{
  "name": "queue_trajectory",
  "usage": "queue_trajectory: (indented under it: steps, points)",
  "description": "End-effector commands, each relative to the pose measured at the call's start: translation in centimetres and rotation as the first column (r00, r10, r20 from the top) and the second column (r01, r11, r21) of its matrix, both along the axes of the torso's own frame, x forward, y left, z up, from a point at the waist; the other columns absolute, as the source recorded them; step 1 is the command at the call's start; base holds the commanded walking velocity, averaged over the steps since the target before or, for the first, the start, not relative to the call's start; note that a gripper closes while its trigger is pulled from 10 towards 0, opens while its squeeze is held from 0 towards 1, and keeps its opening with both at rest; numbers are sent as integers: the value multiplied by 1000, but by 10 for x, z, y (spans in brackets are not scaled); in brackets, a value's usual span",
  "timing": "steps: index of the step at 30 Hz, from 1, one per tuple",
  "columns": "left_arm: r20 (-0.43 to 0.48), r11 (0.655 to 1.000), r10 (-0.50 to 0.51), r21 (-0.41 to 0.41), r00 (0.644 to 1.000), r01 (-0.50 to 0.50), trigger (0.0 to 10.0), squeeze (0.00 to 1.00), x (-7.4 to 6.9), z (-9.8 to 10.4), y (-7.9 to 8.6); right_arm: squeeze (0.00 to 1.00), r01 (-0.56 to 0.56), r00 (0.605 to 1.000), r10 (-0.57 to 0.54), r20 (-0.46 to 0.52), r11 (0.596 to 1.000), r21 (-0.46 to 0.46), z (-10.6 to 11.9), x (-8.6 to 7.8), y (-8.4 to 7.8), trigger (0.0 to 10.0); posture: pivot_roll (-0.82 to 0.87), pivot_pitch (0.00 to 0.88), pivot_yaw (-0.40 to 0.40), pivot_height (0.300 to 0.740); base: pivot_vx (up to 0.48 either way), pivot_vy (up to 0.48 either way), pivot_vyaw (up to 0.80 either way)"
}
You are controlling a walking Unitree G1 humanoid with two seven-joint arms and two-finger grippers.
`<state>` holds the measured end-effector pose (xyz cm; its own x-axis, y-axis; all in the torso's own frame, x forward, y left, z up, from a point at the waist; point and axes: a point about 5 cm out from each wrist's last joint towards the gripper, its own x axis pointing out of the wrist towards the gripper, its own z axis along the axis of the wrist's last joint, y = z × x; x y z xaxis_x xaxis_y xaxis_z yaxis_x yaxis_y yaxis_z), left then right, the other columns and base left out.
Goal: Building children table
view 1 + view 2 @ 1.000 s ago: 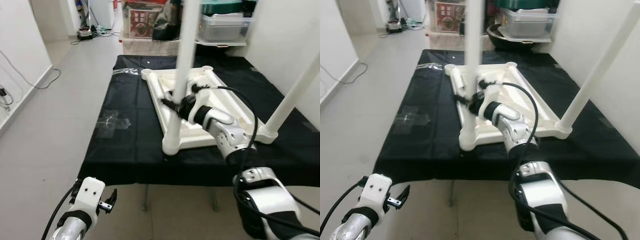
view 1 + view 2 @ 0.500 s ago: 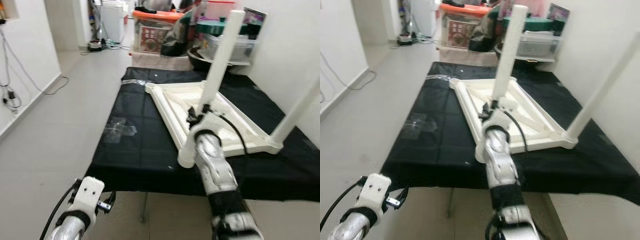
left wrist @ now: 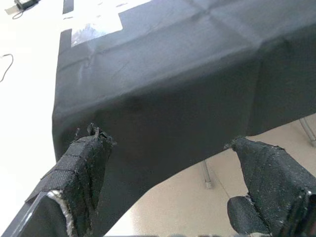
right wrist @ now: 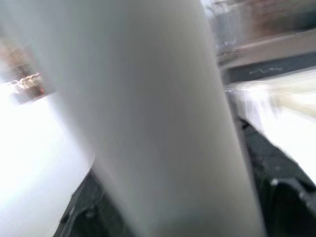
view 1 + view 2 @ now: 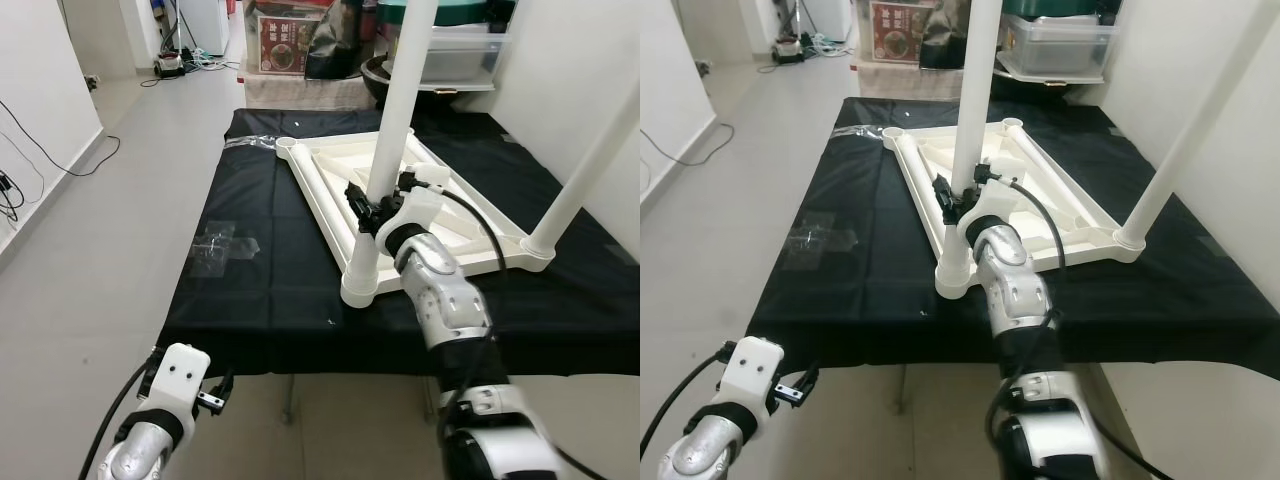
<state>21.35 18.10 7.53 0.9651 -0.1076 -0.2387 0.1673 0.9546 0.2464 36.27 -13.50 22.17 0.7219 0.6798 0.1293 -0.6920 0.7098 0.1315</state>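
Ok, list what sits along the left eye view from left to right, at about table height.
Bare floor → clear tape patch on the black cloth → table leg gripped by the right hand → upturned white tabletop → second leg at the near right corner.

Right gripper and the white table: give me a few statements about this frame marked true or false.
1. The right gripper is closed around the near white leg. True.
2. The tabletop lies upside down on the black cloth. True.
3. All four legs are fitted. False: two legs stand, the near one and the right leg; the far-left corner socket is open.
4. The left gripper holds a leg. False: it hangs open and empty below the front edge of the cloth.
5. The gripped leg stands at the far corner. False: it stands in the corner nearest the robot.
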Motion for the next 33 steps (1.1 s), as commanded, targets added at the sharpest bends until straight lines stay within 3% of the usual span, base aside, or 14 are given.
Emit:
queue_trajectory:
  steps: [1,5,6,8,16,17,19,20,24,29,30,31,32,33]
  points:
    - [-13,1000,-8,-2,1000,8,10000,0,0,-4,-3,0,-349,937,349,20,937,8,2,-16,24,10000,119,0,-59,740,0,0,0]
    - [-11,1000,-10,-3,1000,10,10000,0,1,-3,-4,0,-458,889,458,-6,888,-34,-9,-23,28,10000,126,0,-64,740,0,0,0]
    - [-9,1000,-9,-3,1000,9,10000,0,2,-3,-4,0,-435,900,435,-17,898,-60,-19,-19,36,3098,136,0,-70,740,0,0,0]
    - [-8,1000,-7,-3,1000,7,10000,0,1,-2,-4,0,-384,923,385,-1,921,-72,-22,-14,44,0,143,0,-74,740,0,0,0]
    - [-12,1000,5,1,1000,-5,10000,0,-2,-3,0,0,156,987,-160,-29,983,-99,-28,20,30,0,136,0,-76,740,0,0,0]
    - [-13,1000,5,1,1000,-5,10000,0,-3,-4,-1,0,443,888,-455,-68,886,-141,-37,27,8,0,132,0,-73,740,0,0,0]
    - [-13,1000,5,1,1000,-5,10000,0,-3,-4,-1,0,443,888,-455,-68,886,-141,-37,27,8,0,132,0,-73,740,0,0,0]
    - [-14,1000,4,-1,1000,-4,10000,0,-3,-4,-2,0,626,758,-645,-100,762,-169,-45,26,-11,0,128,0,-73,740,0,0,0]
    - [-14,1000,-1,-6,1000,1,10000,0,-2,-5,-6,0,787,568,-814,-118,580,-211,-64,4,-29,0,124,0,-70,740,0,0,0]
    - [-15,1000,-1,-9,1000,1,10000,0,-2,-5,-6,0,766,592,-793,-143,609,-205,-71,-20,-15,0,124,0,-69,740,0,0,0]
    - [-15,1000,-2,-9,1000,2,10000,0,-1,-5,-6,0,735,637,-759,-135,650,-190,-71,-25,-3,3725,116,0,-59,740,0,0,0]
    - [-15,1000,-2,-9,1000,2,10000,0,-1,-5,-6,0,735,637,-759,-135,650,-190,-71,-25,-3,3725,116,0,-59,740,0,0,0]
    - [-15,1000,-5,-8,1000,5,10000,0,-1,-5,-6,0,673,712,-688,-141,726,-143,-67,-25,11,10000,115,0,-59,740,0,0,0]
    - [-15,1000,-5,-8,1000,5,10000,0,-1,-5,-6,0,673,712,-688,-141,726,-143,-67,-25,11,10000,115,0,-59,740,0,0,0]
